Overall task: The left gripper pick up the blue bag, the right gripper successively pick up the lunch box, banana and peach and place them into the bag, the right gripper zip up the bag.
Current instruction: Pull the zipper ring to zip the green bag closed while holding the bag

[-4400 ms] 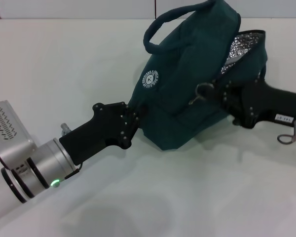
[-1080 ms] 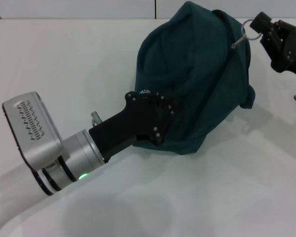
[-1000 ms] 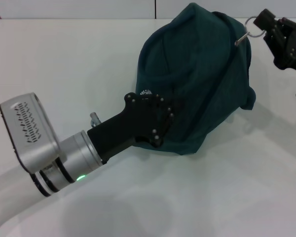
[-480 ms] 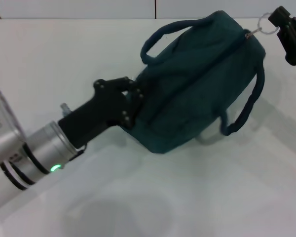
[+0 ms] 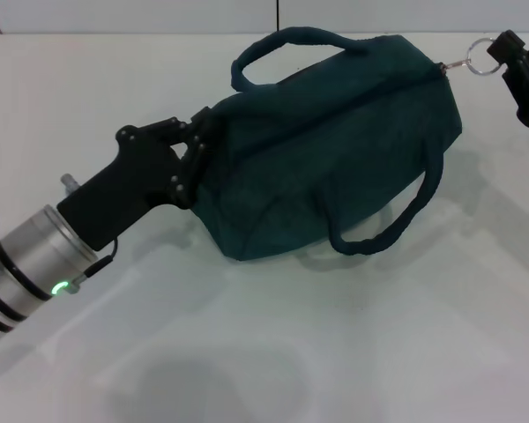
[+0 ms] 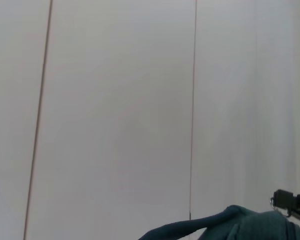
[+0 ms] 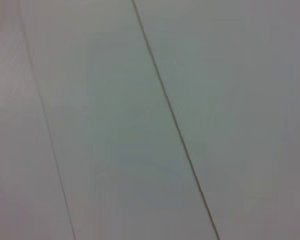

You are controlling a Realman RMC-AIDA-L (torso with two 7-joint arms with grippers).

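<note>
Head view shows the blue bag (image 5: 335, 159) lying mid-table, apparently zipped fully, nothing left outside. Left gripper (image 5: 192, 159) clamps its left end; right gripper (image 5: 511, 48) at far right pinches the zipper ring (image 5: 480, 57). Only releasing seems left.

setting: robot test bench or lab | evidence: bare glossy white tabletop (image 5: 353, 352); plain pale panelled wall (image 6: 115, 100) with thin seams

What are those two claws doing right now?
Left gripper: closed on the end of the blue bag.
Right gripper: closed on the zipper ring.
</note>
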